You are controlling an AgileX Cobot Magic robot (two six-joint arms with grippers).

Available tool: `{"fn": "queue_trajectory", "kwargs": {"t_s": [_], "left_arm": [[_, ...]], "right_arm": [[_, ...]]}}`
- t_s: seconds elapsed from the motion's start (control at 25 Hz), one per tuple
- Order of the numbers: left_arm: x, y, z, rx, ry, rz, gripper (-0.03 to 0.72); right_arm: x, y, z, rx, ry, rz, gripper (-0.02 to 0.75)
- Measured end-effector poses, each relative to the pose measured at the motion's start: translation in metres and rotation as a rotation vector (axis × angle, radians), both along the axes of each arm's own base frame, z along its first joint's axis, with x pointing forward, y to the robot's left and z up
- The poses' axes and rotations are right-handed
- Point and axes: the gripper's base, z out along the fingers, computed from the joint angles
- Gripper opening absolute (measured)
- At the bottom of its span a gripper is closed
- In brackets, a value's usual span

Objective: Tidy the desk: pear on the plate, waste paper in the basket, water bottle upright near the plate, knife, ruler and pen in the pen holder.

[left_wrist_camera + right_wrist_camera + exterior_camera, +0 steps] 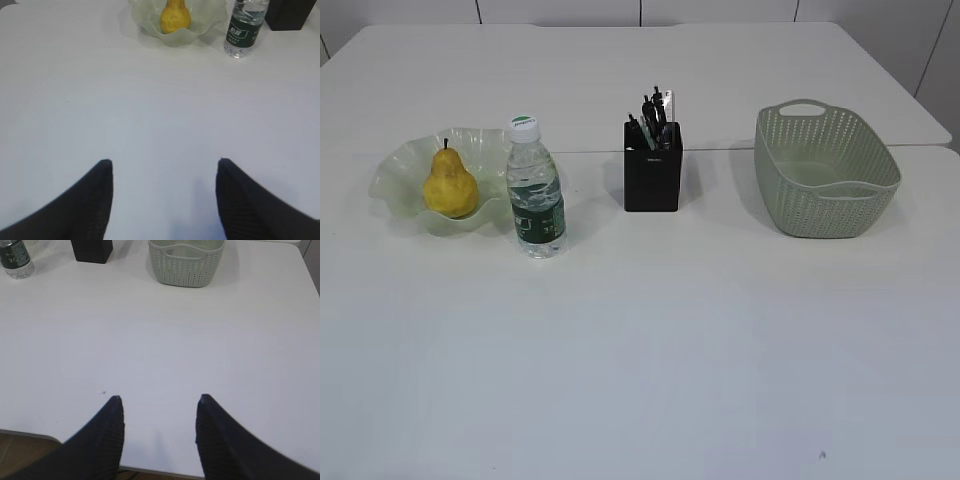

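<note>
A yellow pear [450, 186] stands on the wavy pale green plate [395, 170] at the left; both also show in the left wrist view, pear [175, 17] and plate [145, 17]. A water bottle [535, 190] stands upright just right of the plate. A black pen holder [652, 165] holds pens and a ruler. A green basket [825, 170] stands at the right; no waste paper shows in it. My left gripper [162, 165] is open and empty over bare table. My right gripper [159, 399] is open and empty near the table's front edge. Neither gripper shows in the exterior view.
The white table [650, 340] has a seam behind the objects where a second table joins. The front edge of the table shows in the right wrist view [150, 471]. A small dark speck [822, 455] lies at the front right.
</note>
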Motion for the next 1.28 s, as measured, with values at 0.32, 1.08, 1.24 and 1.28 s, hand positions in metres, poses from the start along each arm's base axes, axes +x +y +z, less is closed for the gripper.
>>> {"fn": "queue_trajectory", "kwargs": {"t_s": [0.32,1.08,1.24,1.28], "left_arm": [[0.0002,0.0,0.0003,0.001,-0.004,-0.001,0.506],[-0.0009,-0.001,0.0005,0.006,-0.007,0.133,0.507],[-0.0011,-0.0012,0.0005,0.006,-0.007,0.157,0.507],[-0.0011,-0.0013,0.0005,0.006,-0.007,0.161,0.507]], "right_arm": [[0.0,0.0,0.0,0.0,0.0,0.002,0.35],[-0.0001,-0.001,0.0007,-0.001,-0.009,0.053,0.35],[-0.0001,-0.001,0.0007,-0.001,-0.01,0.053,0.35],[-0.0001,-0.001,0.0007,-0.001,-0.01,0.053,0.35]]}}
